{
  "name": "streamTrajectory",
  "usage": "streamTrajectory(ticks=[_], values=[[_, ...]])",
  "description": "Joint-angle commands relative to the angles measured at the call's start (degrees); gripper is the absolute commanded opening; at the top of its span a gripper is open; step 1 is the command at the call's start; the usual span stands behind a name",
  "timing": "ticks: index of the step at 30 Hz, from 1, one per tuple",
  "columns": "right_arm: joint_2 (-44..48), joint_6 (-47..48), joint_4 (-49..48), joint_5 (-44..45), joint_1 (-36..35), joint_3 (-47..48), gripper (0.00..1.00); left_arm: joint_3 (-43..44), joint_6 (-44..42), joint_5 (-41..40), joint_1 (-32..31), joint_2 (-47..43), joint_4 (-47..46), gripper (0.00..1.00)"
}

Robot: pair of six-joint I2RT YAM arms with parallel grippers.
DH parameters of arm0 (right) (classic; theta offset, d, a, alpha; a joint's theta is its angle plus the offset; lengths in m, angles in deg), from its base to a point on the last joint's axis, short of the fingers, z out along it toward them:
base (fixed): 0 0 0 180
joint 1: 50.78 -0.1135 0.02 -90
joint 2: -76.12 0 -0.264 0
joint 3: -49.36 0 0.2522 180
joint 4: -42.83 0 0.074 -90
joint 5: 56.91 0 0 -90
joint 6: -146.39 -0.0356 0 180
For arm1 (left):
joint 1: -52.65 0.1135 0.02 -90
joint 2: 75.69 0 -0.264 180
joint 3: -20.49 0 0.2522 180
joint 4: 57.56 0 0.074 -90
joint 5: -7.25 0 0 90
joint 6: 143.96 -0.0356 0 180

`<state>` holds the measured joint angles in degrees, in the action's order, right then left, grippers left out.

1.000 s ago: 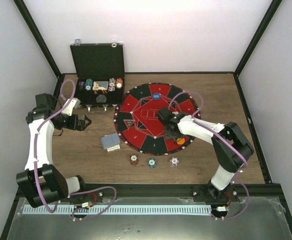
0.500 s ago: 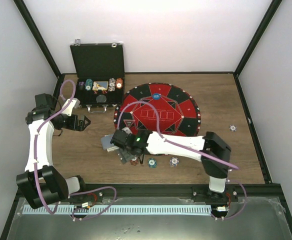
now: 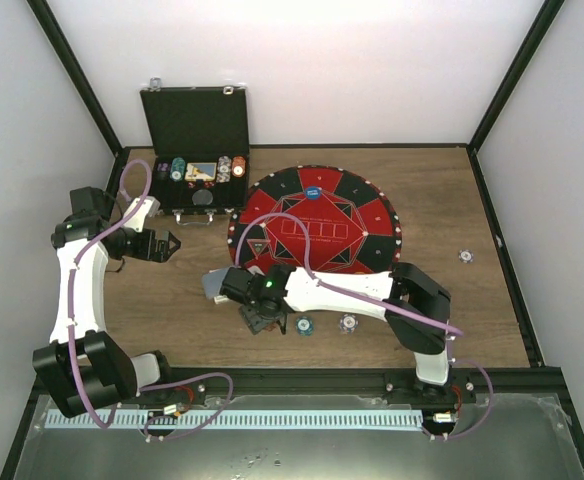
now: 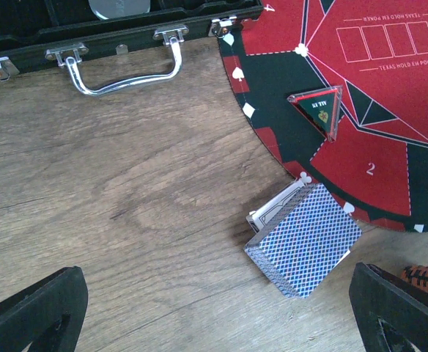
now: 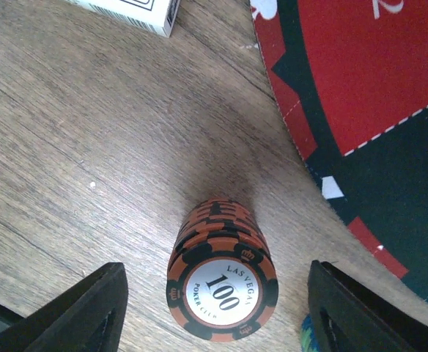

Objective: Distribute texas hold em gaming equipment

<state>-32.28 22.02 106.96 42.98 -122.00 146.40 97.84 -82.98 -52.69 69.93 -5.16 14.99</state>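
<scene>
My right gripper [image 5: 218, 312] hangs wide open over the stack of brown-red chips [image 5: 223, 282]. The stack stands on the table [image 5: 67, 147] between the fingers, touching neither, just beside the mat [image 5: 375, 88]. My left gripper [image 4: 214, 315] is wide open too, near the deck of cards [image 4: 305, 246].

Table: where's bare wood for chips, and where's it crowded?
Free: wood right of the mat, around one stray chip; wood between case and deck. Crowded: the front strip, where the right gripper hangs over the chip stack beside a teal chip and white chip.
</scene>
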Motion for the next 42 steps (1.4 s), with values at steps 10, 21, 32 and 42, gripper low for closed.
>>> streamTrajectory(ticks=[10, 21, 32, 42], values=[[-0.9, -0.2, -1.2, -1.6, 0.0, -1.9, 0.65, 0.4, -0.9, 0.1, 0.3, -0.2, 0.3, 1.00], [-1.3, -0.2, -1.8, -1.7, -0.1, -2.1, 0.46, 0.3, -0.9, -0.3, 0.2, -0.1, -0.2, 1.00], [-0.5, -0.3, -0.6, 0.9, -0.1, -0.8, 0.19, 0.9, -1.7, -0.6, 0.2, -0.2, 0.4, 1.00], [0.8, 1.1, 3.6, 2.3, 2.5, 6.0, 0.07, 1.4, -1.7, -1.0, 0.3, -0.1, 0.5, 1.00]])
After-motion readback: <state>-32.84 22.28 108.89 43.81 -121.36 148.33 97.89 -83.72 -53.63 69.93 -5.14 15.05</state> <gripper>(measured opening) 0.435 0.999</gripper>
